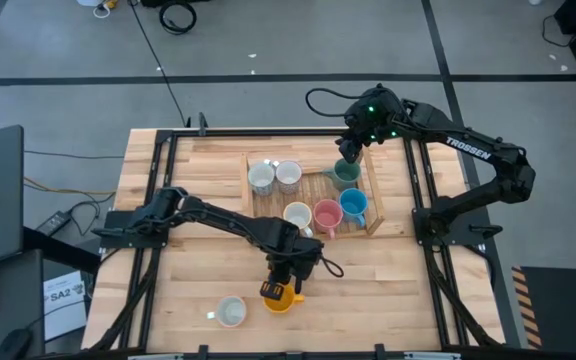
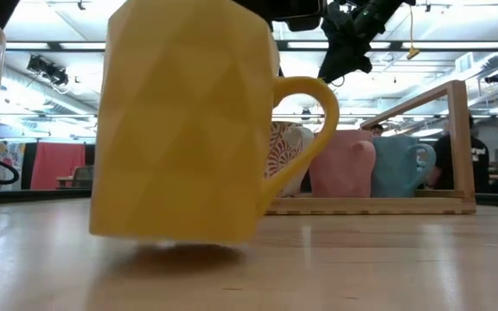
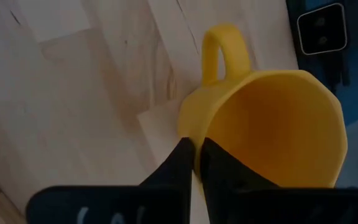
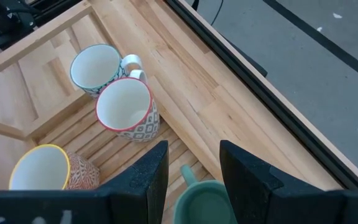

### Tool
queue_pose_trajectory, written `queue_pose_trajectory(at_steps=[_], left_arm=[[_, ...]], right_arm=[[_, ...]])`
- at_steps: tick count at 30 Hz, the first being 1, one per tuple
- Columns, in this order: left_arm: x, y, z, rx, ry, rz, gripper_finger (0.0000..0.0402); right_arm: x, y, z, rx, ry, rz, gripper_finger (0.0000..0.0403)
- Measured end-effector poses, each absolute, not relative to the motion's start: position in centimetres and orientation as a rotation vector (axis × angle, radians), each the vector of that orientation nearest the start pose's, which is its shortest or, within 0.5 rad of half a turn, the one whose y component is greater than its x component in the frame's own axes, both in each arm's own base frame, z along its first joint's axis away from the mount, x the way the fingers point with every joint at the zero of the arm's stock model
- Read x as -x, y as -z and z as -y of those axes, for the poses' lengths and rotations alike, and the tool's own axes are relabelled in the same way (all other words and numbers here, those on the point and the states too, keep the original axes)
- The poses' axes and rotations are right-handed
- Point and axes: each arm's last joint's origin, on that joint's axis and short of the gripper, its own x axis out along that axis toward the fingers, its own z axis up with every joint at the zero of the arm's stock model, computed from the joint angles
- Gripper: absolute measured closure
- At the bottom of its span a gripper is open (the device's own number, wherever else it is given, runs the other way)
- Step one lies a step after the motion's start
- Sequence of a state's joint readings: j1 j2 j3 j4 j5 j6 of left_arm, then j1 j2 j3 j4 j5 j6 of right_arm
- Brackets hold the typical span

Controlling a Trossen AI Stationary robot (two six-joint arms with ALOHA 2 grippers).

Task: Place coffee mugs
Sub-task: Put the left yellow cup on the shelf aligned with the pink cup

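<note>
The orange mug (image 1: pixel 280 296) (image 2: pixel 184 121) (image 3: pixel 272 124) hangs just off the table near its front edge, its handle (image 3: pixel 224 50) about a quarter turn round the rim from my fingers. My left gripper (image 1: pixel 288 280) (image 3: pixel 196 163) is shut on its rim. In the slatted wooden tray (image 1: pixel 249 195) sit the dark green mug (image 1: pixel 346 173) (image 4: pixel 207 200), the blue (image 1: pixel 354 205), the pink (image 1: pixel 327 217), the cream (image 1: pixel 298 214) and two whitish mugs (image 1: pixel 273 177). My right gripper (image 1: pixel 351 150) (image 4: pixel 191 165) hangs open just above the green mug, apart from it. My left gripper pinches the orange mug's wall at the rim (image 3: pixel 194 146), about a quarter turn from the handle, one finger inside the cup and one outside. The fingers come from above, slanting down. The mug is upright, mouth up; the low view shows its base just above the table top.
Another whitish mug (image 1: pixel 231 312) lies on the table at the front, left of the orange one. The tray's raised wooden frame (image 2: pixel 456 130) stands behind the orange mug. Bare table lies left of the tray and along the front right.
</note>
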State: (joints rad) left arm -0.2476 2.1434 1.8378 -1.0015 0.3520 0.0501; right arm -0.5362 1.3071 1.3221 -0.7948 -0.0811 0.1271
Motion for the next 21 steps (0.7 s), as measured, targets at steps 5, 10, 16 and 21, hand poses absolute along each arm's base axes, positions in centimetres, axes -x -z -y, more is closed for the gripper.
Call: queue_pose_trajectory(at_steps=[5,10,16,21], left_arm=[[-42.1,-22.7,11.4,0.038,0.53,-1.297,0.0381],[-41.6,-24.2,10.9,0.028,0.499,-1.276,0.0381],[-41.0,-26.6,9.6,0.063,0.462,-1.224,0.0381],[-40.3,-28.9,8.1,0.078,0.441,-1.157,0.0381]], right_arm=[[-22.8,-35.4,13.3,-0.334,0.471,-0.728,0.0253],[-22.9,-35.5,13.3,-0.325,0.479,-0.719,0.0253],[-22.9,-35.5,13.4,-0.313,0.475,-0.719,0.0253],[-23.7,-34.4,14.1,-0.26,0.452,-0.773,0.0253]])
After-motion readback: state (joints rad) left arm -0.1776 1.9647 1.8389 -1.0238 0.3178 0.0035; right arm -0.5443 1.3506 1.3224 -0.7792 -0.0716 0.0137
